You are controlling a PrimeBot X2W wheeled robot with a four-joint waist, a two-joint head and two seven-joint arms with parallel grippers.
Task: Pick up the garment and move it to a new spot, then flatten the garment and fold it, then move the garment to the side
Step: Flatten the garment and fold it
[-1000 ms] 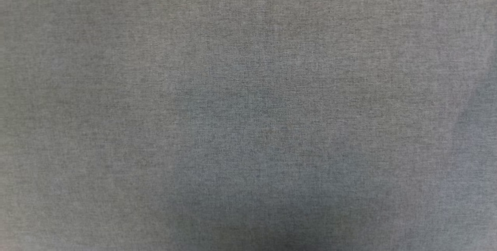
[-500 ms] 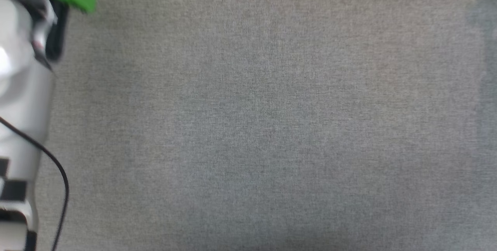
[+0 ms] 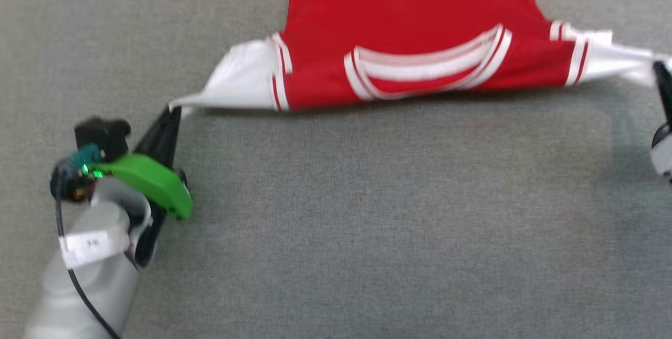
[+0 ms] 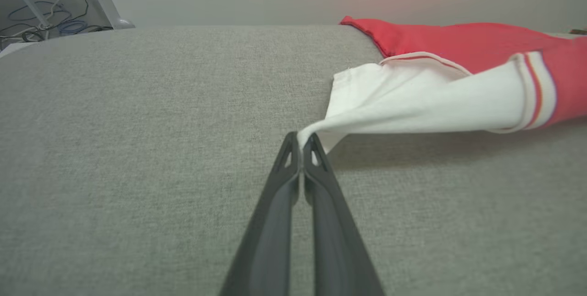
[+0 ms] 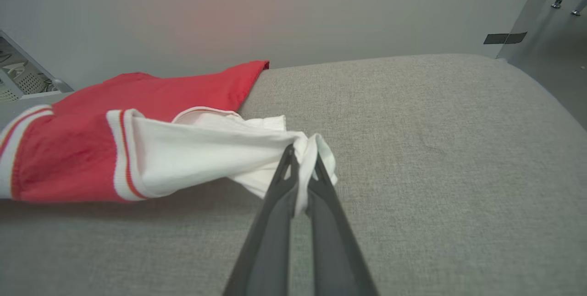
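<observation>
Holding the garment [image 3: 409,8] by both sleeves is where I have things at this moment. My left hand [image 4: 301,139], at the lower left of the head view, has its fingers pinched together on the tip of the left-side sleeve [image 3: 241,79]. My right hand [image 5: 300,151], at the far right edge of that view, is clamped on a bunched wad of the right-side sleeve [image 3: 619,58]. The shirt sits at the top centre of the head view, its striped collar [image 3: 428,69] toward me and its red body running off the top edge, so I cannot see the hem there. Both sleeves are drawn out sideways and taut. The wrist views show them raised a little off the grey tabletop [image 3: 367,213] with shadow beneath, while the red body farther back lies on the cloth. My read is that I am in the early part of the job: the grasp is made, and the shirt is being brought to its spot and stretched out, which serves the flattening too. The body looks fairly smooth, though the shoulder line sags between my hands. No fold has been made, both sleeves are at full spread, and the shirt is in the middle rather than off to one side. Setting down, smoothing, folding and the final shift aside are all ahead of me.
</observation>
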